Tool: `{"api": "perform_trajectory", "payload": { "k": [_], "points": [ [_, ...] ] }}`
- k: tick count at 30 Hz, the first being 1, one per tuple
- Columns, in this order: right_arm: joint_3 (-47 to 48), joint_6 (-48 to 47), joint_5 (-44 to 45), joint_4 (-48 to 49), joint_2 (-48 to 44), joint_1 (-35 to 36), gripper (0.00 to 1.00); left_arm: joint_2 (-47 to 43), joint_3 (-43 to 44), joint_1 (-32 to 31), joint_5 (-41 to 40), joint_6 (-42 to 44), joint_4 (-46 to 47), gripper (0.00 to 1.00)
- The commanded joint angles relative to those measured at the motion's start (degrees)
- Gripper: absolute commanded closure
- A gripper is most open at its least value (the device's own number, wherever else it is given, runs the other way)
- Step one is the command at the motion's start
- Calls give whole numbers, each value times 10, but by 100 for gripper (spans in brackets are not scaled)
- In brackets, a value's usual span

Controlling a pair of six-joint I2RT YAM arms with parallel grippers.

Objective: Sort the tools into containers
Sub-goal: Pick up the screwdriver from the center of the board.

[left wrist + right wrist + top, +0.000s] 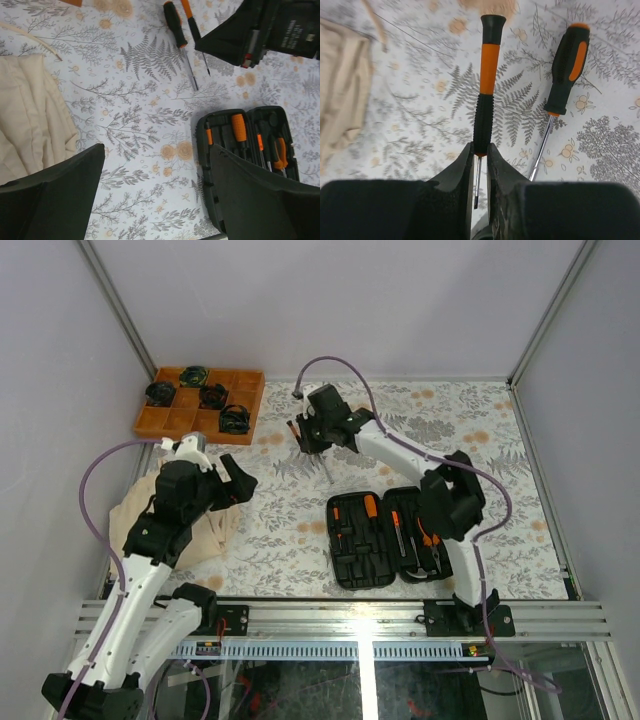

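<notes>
The black tool case [362, 570] lies open at the front right and holds screwdrivers [370, 507] and pliers [430, 538]; it also shows in the left wrist view [210, 165]. My right gripper [480, 150] is shut on the lower end of a slim orange-and-black screwdriver's handle [489, 65], with the shaft between the fingers. A thicker black-and-orange screwdriver [567, 65] lies on the cloth just to its right. Both show in the left wrist view, slim one [189, 15], thick one [173, 22]. My left gripper [156, 150] is open and empty, above the table left of the case.
An orange gridded tray [165, 420] with round black-green coiled items [213, 395] stands at the back left. A crumpled beige cloth [200, 530] lies under the left arm. Grey walls close in the flowered table at the back and sides.
</notes>
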Motion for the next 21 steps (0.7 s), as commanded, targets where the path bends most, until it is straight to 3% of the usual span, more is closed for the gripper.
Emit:
{"api": "perform_trajectory", "payload": {
  "k": [1, 12, 17, 21],
  "points": [
    [-47, 33, -27, 71, -101, -2, 99, -21, -18, 4, 39, -36, 61, 15],
    [-249, 105, -57, 174, -253, -1, 99, -9, -18, 3, 98, -96, 113, 16],
    [-344, 146, -59, 223, -310, -2, 99, 8, -11, -10, 80, -123, 114, 18],
    [-413, 185, -71, 270, -353, -1, 100, 29, -4, -59, 48, -135, 121, 19]
  ]
}}
